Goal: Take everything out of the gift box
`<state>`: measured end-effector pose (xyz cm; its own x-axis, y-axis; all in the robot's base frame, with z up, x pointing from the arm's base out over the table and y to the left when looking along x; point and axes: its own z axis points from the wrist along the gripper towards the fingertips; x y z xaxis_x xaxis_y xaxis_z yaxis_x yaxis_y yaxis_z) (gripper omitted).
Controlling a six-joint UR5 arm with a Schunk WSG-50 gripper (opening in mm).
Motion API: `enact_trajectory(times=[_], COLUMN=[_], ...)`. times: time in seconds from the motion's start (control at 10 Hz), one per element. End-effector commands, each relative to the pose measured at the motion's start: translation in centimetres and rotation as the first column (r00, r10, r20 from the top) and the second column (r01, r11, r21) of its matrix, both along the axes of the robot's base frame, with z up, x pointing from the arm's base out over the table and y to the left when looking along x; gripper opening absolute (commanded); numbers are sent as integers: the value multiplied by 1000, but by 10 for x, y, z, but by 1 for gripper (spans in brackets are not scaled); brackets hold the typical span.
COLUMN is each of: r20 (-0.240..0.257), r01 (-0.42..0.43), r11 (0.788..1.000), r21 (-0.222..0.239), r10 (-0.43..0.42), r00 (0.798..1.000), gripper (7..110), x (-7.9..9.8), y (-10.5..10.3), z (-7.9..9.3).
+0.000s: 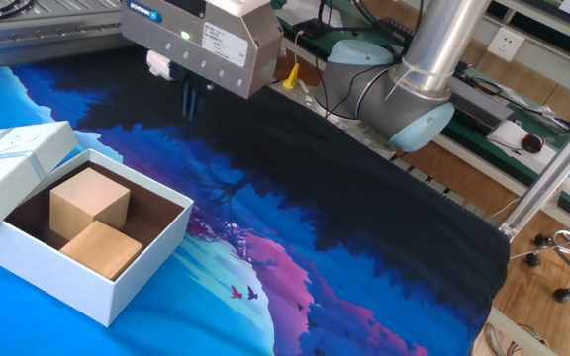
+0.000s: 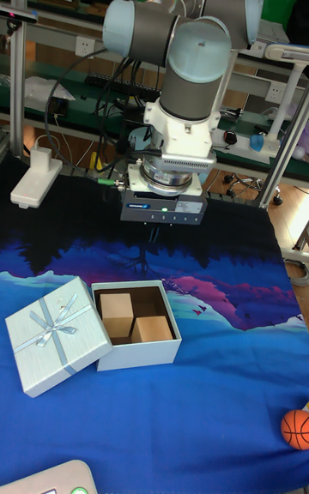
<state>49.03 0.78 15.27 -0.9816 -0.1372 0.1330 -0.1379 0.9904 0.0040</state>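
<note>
Square pale blue-white cardboard gift box (image 1: 87,252), brown inside, stood open on the left of the worktop with the blue-and-purple printed cloth (image 1: 364,277), matching lid with pale ribbon bow (image 2: 56,335) leaning against its side. Held two plain light-wood blocks touching one another: paler cube (image 1: 89,202) toward the back, tanner cube (image 1: 102,247) in front. Two-finger claw (image 1: 191,104) hung above the cloth, apart from the box, empty, dark fingers close together. Judged: nothing removed yet. Advised: centre over one cube, open wider than its faces, descend straight, keep clear of box walls and the neighbouring cube. Tall fixed view alone showed the whole lid, a small orange ball (image 2: 297,428) at the right edge; both views showed the finger gap.
</note>
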Motion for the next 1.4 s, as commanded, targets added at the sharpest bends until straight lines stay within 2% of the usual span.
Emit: enact_trajectory(times=[0.0, 0.1, 0.2, 0.3, 0.5, 0.6, 0.7, 0.8, 0.9, 1.0, 1.1, 1.2, 1.3], r20=[23, 2, -22, 44, 22, -10, -20, -6, 38, 41, 70, 84, 77], r01=[-19, -1, 28, -66, -66, -78, -102, -88, -75, -74, -76, -97, -115], r11=[996, 996, 998, 998, 998, 997, 995, 996, 997, 996, 996, 995, 993], r21=[-85, -87, -59, 4, -4, -15, -9, 6, -25, -49, -45, -34, 11], r10=[21, 1, -29, 66, 66, 78, 102, 88, 76, 76, 79, 99, 113], r00=[1000, 1000, 999, 997, 998, 997, 995, 996, 996, 996, 994, 992, 991], gripper=[7, 7, 7, 7, 7, 7, 7, 7, 7, 7, 7, 7, 7], x=[6, 1, -6, 11, 6, -2, 7, 27, 56, 72, 90, 108, 121], y=[-22, -22, -14, -1, -3, -7, -19, -23, -29, -34, -33, -32, -25], z=[2, 2, 3, 0, 1, 2, -15, -37, -52, -56, -51, -39, -31])
